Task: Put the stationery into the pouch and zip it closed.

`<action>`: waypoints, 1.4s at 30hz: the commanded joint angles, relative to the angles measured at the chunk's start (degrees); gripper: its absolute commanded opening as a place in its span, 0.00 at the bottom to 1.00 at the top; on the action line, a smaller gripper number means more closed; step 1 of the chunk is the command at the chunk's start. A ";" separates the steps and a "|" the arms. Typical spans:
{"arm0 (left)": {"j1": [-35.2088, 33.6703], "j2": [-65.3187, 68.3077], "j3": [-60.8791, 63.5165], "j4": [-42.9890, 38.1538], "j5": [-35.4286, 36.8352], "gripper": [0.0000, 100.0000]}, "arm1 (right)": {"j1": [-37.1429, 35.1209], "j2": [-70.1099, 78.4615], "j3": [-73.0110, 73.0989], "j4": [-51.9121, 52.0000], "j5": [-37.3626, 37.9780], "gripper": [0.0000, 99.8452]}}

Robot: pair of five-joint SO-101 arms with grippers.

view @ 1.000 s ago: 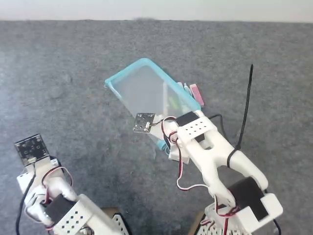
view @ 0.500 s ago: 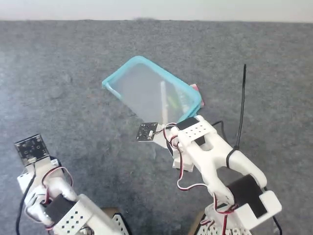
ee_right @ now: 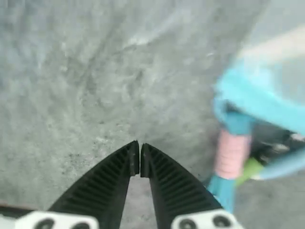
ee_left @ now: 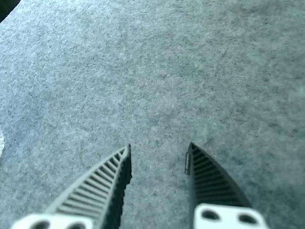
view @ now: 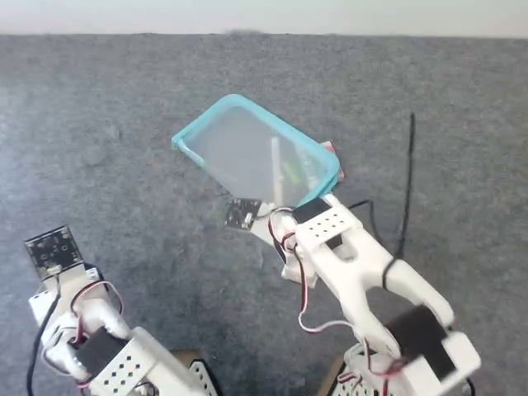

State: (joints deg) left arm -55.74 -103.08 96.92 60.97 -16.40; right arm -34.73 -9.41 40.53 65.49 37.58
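Observation:
A translucent pouch (view: 247, 153) with a teal rim lies on the grey carpet. It holds stationery: a pale pen (view: 275, 169), a green item (view: 292, 172) and a pink piece (view: 332, 153) at its right end. My right arm (view: 330, 235) sits just at the pouch's near edge. In the right wrist view my right gripper (ee_right: 139, 146) is shut with nothing in it, beside the pouch's teal rim (ee_right: 252, 102), where a pink item (ee_right: 231, 152) and a green one (ee_right: 250, 169) show. My left gripper (ee_left: 158, 150) stands open over bare carpet, at the near left.
A thin black cable (view: 407, 177) rises to the right of the right arm. The left arm (view: 91, 330) stays low at the front left corner. Grey carpet (view: 124, 165) spreads to the left of the pouch, up to the pale wall at the far edge.
The pouch has turned and slid slightly left. The right arm drew back from it, then shifted a little left. The left arm has not moved.

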 commanded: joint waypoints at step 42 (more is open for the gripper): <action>0.35 -0.79 -0.48 0.53 -0.62 0.18 | 14.55 21.85 -18.73 -0.57 -5.19 0.20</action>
State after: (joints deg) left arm -55.74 -103.08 96.92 60.97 -16.40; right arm -22.51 11.96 22.68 66.37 33.19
